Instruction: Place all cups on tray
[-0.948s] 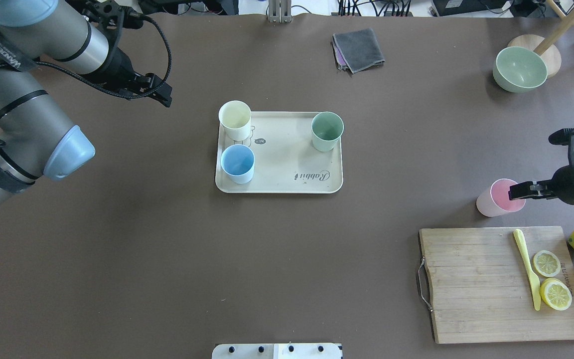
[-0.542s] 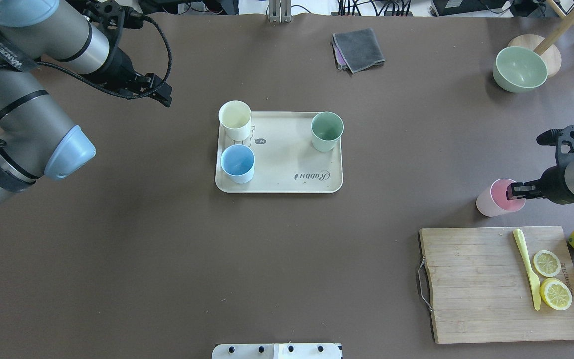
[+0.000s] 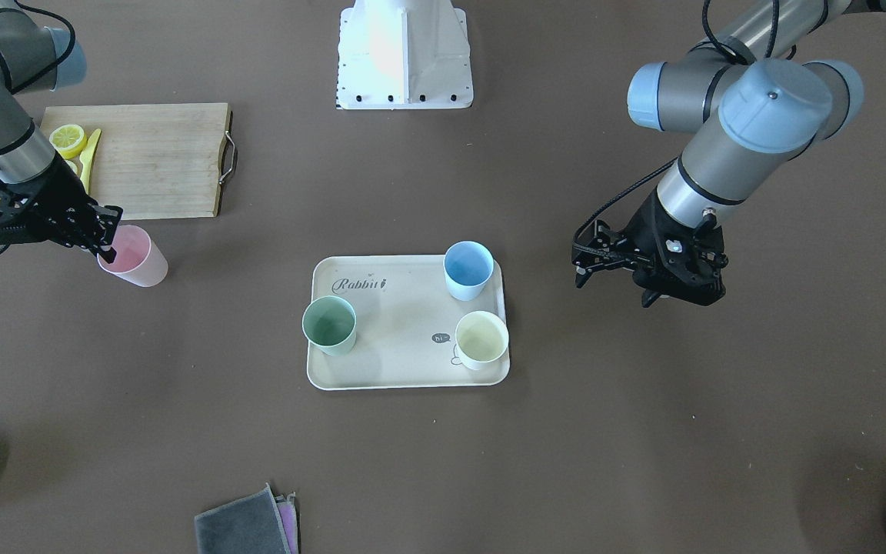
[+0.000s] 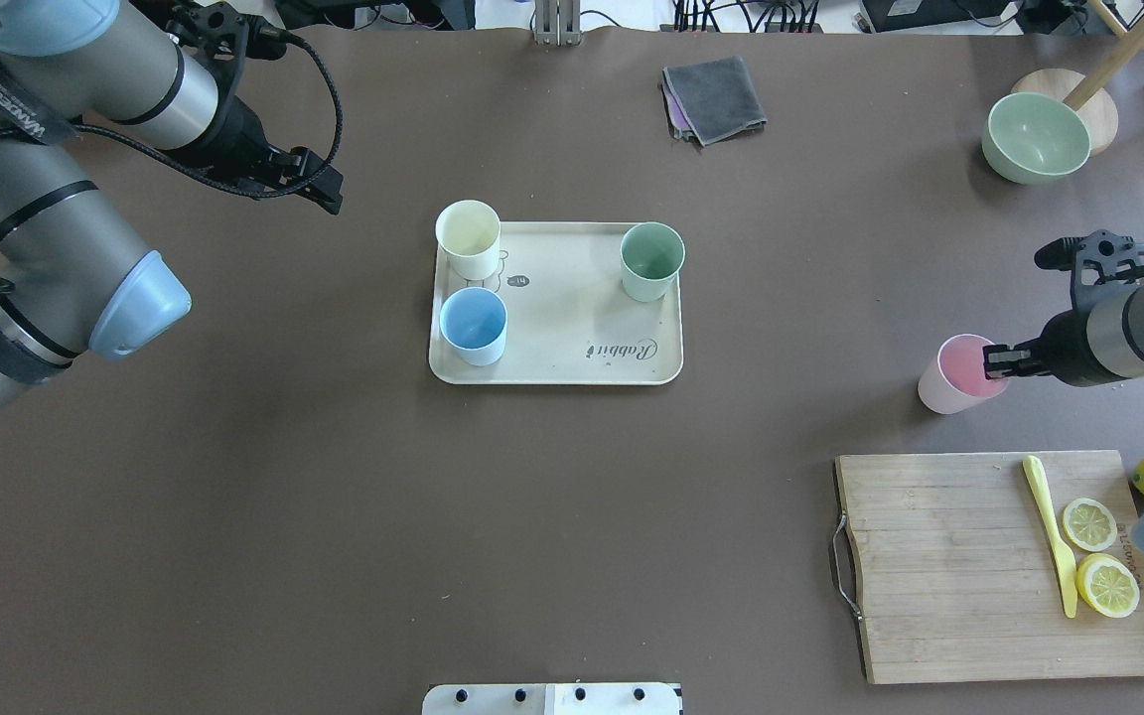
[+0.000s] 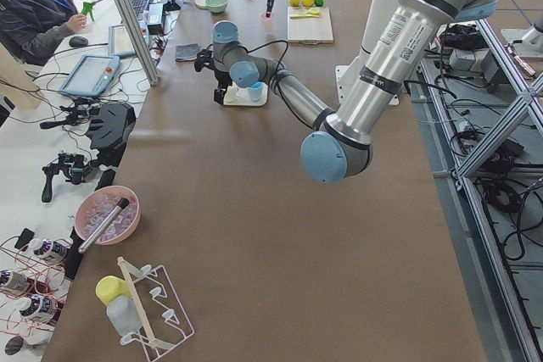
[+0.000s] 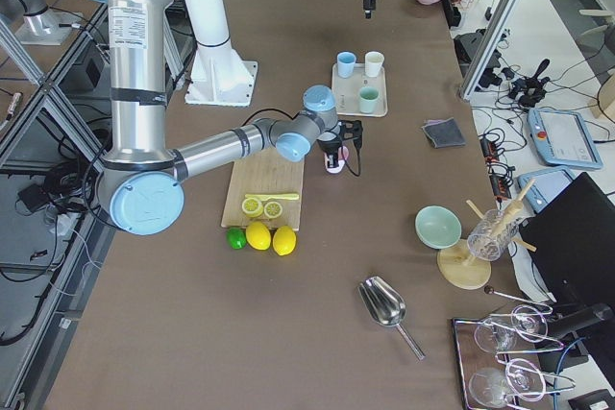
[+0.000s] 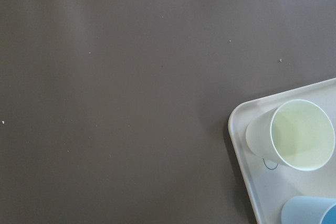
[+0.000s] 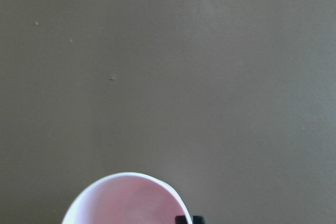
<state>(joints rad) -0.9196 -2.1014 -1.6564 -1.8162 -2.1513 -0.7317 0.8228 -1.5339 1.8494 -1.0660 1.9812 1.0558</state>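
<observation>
The beige tray (image 4: 572, 367) lies mid-table and also shows in the front-facing view (image 3: 404, 369). On it stand the cream cup (image 4: 469, 238), the light blue cup (image 4: 473, 326) and the sage green cup (image 4: 651, 260). The pink cup (image 4: 957, 377) is off the tray, to its right, near the cutting board. My right gripper (image 4: 995, 361) is shut on the pink cup's rim, one finger inside it. The cup's rim fills the bottom of the right wrist view (image 8: 126, 200). My left gripper (image 4: 322, 191) is open and empty, left of the tray's far corner.
A wooden cutting board (image 4: 949, 566) with lemon slices (image 4: 1098, 556) and a yellow knife (image 4: 1051, 531) lies at the front right. Whole lemons lie at the right edge. A green bowl (image 4: 1036, 137) and a folded grey cloth (image 4: 714, 99) lie at the back.
My right gripper has moved left and slightly away, toward the tray, carrying the pink cup with it. The left arm and the three cups on the tray have not moved.
</observation>
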